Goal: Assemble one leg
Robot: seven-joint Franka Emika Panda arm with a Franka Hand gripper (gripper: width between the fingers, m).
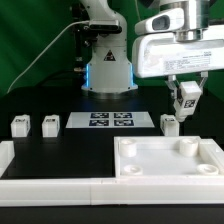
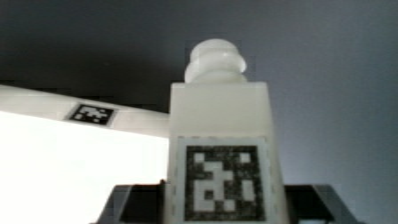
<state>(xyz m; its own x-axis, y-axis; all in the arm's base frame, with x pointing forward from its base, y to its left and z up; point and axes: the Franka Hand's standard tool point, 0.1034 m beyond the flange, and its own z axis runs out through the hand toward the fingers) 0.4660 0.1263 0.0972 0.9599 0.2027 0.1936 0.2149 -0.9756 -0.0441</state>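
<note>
My gripper [image 1: 186, 100] is shut on a white leg [image 1: 186, 99] with a black-and-white tag and holds it in the air above the table, over the far right part of the large white tray-like part [image 1: 170, 160]. In the wrist view the held leg [image 2: 222, 140] fills the middle, tag facing the camera, its round peg pointing away, with the dark fingers [image 2: 134, 200] on both sides. Three more legs stand on the table: two at the exterior view's left [image 1: 19, 125] [image 1: 50, 123] and one [image 1: 169, 124] right of the marker board.
The marker board [image 1: 109, 121] lies flat in the middle of the black table. A long white rim [image 1: 50, 185] runs along the front edge. The arm's base [image 1: 108, 65] stands at the back. In the wrist view a white surface with a tag [image 2: 93, 113] lies below.
</note>
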